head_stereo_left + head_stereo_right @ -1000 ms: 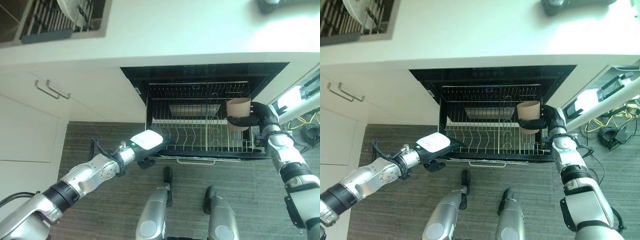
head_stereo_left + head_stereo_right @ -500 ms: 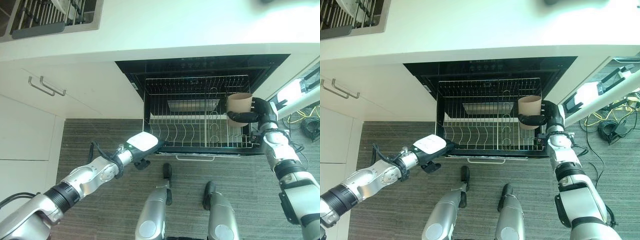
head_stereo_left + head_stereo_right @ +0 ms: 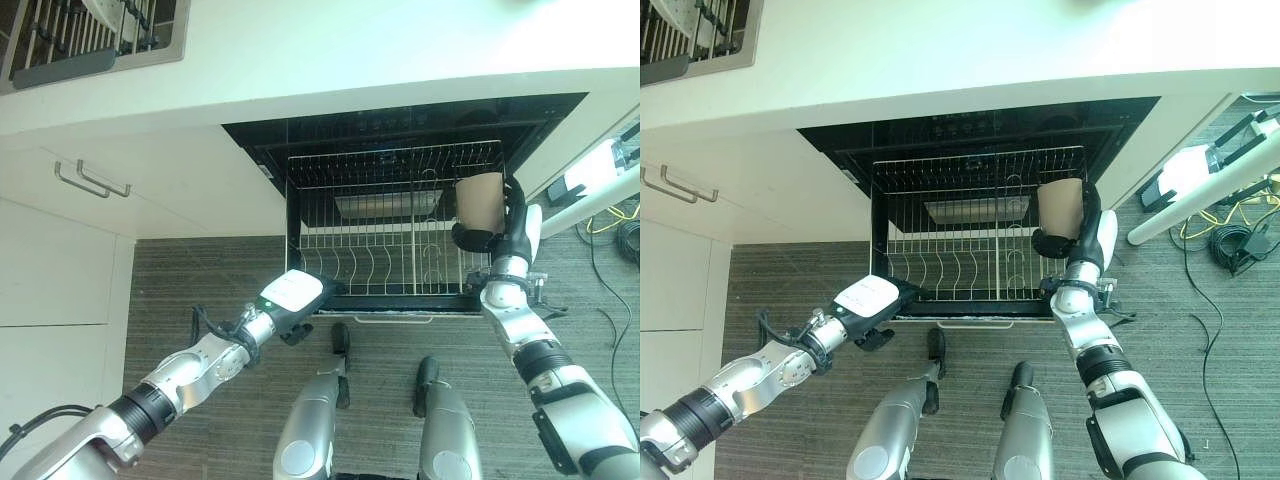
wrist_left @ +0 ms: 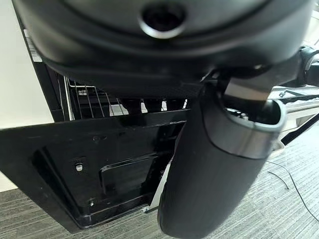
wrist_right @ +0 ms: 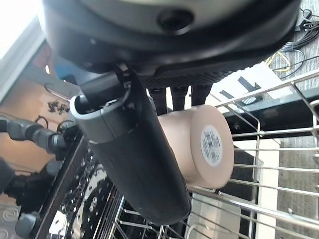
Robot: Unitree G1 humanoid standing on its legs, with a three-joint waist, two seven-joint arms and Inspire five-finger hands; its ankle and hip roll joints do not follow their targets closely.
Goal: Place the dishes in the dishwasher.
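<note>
A tan cup [image 3: 480, 198] hangs over the right end of the pulled-out wire rack [image 3: 380, 262] of the open dishwasher [image 3: 400, 125]. My right hand [image 3: 507, 222] is open wide at the cup, whose labelled base [image 5: 212, 144] shows beside the thumb and fingers in the right wrist view. A grey dish [image 3: 385, 206] lies deep in the rack. My left hand [image 3: 297, 296] is at the front left corner of the dishwasher's black front panel [image 4: 99, 159].
A white counter [image 3: 350, 50] runs above the dishwasher, with a sink [image 3: 176, 40] and its drying rack at the far left. White cabinets with metal handles [image 3: 90, 180] stand to the left. A white pole [image 3: 590, 190] and loose cables [image 3: 1250, 235] lie on the right.
The whole view has shifted. My right arm has swung in under the cup. My left hand stays at the front left corner.
</note>
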